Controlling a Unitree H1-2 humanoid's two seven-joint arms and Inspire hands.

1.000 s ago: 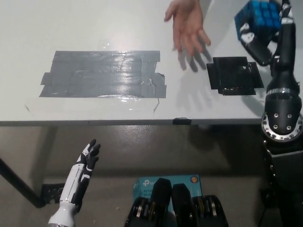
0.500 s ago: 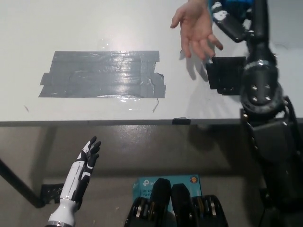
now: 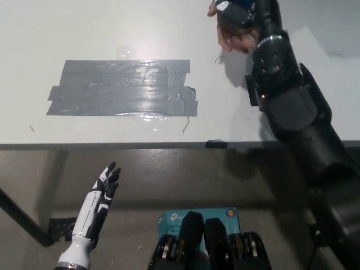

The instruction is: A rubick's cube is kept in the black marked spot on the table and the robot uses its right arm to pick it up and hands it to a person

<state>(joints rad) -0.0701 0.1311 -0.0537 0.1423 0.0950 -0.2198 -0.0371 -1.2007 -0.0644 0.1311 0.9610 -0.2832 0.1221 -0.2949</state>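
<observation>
My black right arm reaches across the white table to the picture's top edge. Its hand sits right over a person's open palm, touching or nearly so. The Rubik's cube is out of sight, hidden by the hand or cut off by the top edge. My forearm covers the black marked spot. The white left hand rests open at the lower left, below the table's front edge.
A large patch of grey tape lies on the table's left half. The table's front edge runs across the middle of the picture. A blue box lies on the floor below.
My right arm has swung left and forward, carrying the blue cube from the table's far right to above the person's palm. The cube has gone out of sight. The left hand stayed put.
</observation>
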